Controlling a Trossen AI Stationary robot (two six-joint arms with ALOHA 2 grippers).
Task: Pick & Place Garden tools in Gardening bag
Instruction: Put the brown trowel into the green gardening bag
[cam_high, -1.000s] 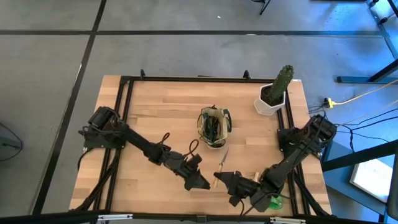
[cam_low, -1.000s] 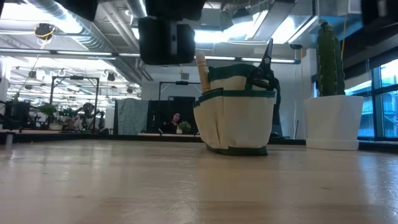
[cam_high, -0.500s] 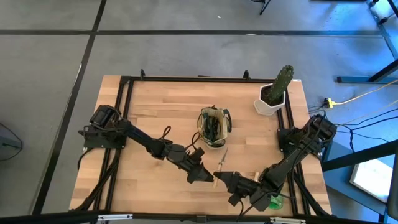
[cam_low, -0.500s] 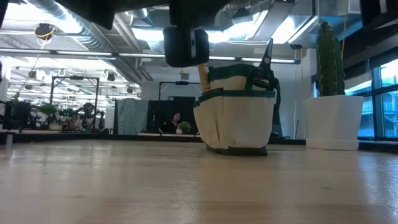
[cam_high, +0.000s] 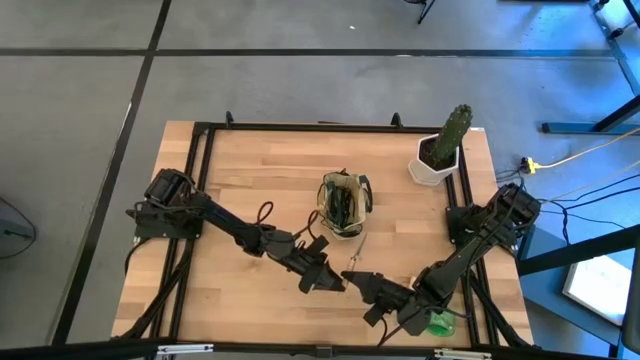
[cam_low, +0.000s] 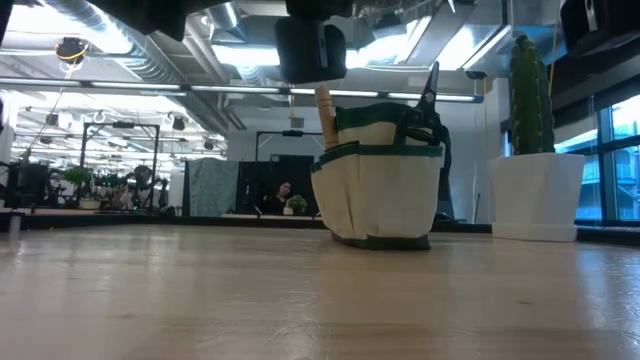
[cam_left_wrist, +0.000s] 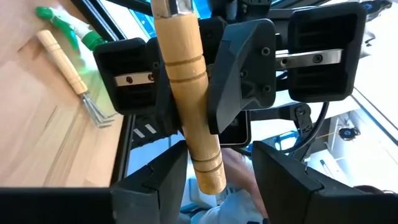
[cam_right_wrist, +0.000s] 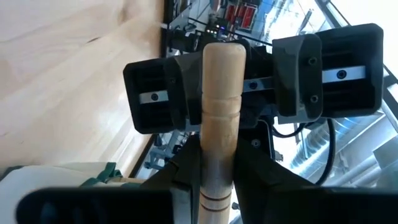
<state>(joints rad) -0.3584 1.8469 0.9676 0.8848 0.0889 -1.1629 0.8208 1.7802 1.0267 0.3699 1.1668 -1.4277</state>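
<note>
A wooden-handled metal tool (cam_high: 357, 252) hangs level over the table in front of the gardening bag (cam_high: 343, 203), blade toward the bag. My right gripper (cam_high: 360, 284) is shut on its handle. My left gripper (cam_high: 337, 284) faces it from the table's left, open. Its two fingers stand on either side of the handle's free end (cam_left_wrist: 208, 177); whether they touch it does not show. The bag (cam_low: 380, 170) stands upright on its base, with pruners (cam_low: 430, 95) and another wooden handle (cam_low: 325, 115) sticking out of it. My right gripper pinches the wooden handle (cam_right_wrist: 217, 155) between its two fingers, about midway along it, short of the rounded free end (cam_right_wrist: 224, 53). The fingers come level from the table's right and lie across the handle. The tool is lifted clear of the table, level, with its blade pointing toward the bag.
A hand fork (cam_left_wrist: 74, 74) and a green spray bottle (cam_high: 440, 322) lie by the table's near right corner, under my right arm. A cactus in a white pot (cam_high: 440, 150) stands at the far right. The wooden tabletop (cam_high: 260, 170) lies bare left of the bag.
My left gripper has risen a little, close beside my right gripper, and its open fingers stand around the handle's free end. The tool and my right gripper have stayed in place.
</note>
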